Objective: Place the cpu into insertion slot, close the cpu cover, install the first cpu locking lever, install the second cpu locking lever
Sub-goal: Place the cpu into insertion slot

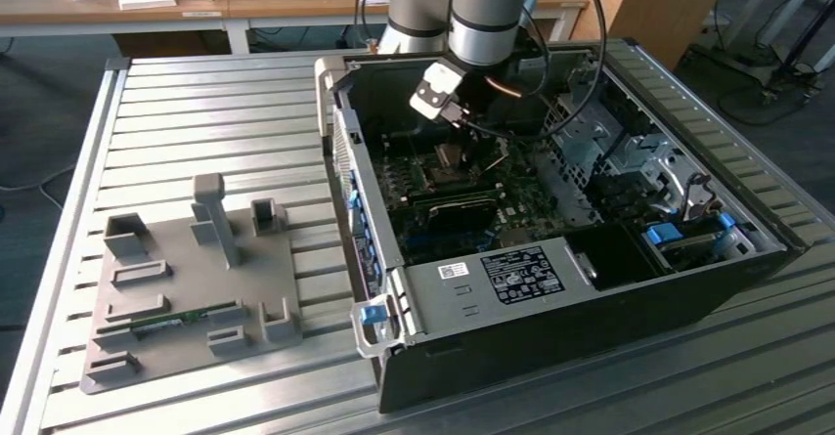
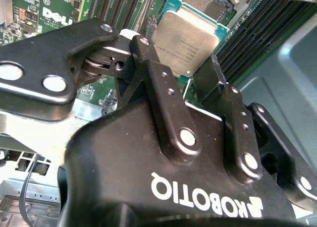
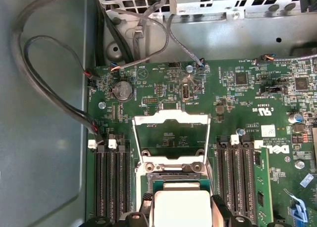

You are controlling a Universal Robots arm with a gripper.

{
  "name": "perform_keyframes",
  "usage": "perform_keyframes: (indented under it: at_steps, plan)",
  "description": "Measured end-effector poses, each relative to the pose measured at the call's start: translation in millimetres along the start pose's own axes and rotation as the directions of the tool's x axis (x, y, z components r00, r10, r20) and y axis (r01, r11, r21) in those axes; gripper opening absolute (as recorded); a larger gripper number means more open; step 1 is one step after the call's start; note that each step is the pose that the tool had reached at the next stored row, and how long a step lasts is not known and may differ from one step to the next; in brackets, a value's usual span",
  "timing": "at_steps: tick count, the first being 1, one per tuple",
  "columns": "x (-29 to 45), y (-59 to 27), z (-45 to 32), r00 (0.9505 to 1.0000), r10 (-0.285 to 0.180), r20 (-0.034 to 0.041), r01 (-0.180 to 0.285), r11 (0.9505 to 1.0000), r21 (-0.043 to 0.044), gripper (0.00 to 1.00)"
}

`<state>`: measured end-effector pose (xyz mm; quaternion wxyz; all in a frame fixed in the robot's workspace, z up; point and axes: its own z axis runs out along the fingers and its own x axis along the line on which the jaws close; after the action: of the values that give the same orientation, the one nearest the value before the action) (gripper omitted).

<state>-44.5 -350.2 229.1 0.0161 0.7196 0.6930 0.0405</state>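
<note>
Fingers (image 2: 163,88) of the black two-finger gripper (image 2: 179,63) are clenched on the cpu (image 2: 190,41), a small flat square chip with a pale silvery-grey top. One finger presses one edge and the other presses the opposite edge, so the chip sits flat between the tips. The opening is only as wide as the chip itself.

In the first wrist view the same pale cpu (image 3: 181,207) hangs between the two dark fingertips (image 3: 221,212). It is over the near part of the square socket (image 3: 173,173) on the green motherboard (image 3: 237,103) and is not yet seated in it. The cpu cover (image 3: 148,119), a silvery square metal frame with an open centre, stands swung up on its hinge beyond the socket, which lies uncovered. Black memory slots (image 3: 111,182) run along both sides of the socket.

In the exterior view the grey robot arm (image 1: 490,10) reaches down into the open black computer case (image 1: 574,327), which lies on a ribbed aluminium table (image 1: 209,112). The gripper (image 1: 451,152) is low over the board. Beside the case, on the exterior view's left, lies a grey fixture plate (image 1: 196,283) with upright holders.
</note>
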Motion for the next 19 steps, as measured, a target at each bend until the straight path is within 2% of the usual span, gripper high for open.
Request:
perform_keyframes:
  at_steps: [19]
  plan:
    - [0.6, -5.0, 8.7, 1.0000, 0.000, -0.0016, 0.000, 1.0000, 0.0000, 0.54]
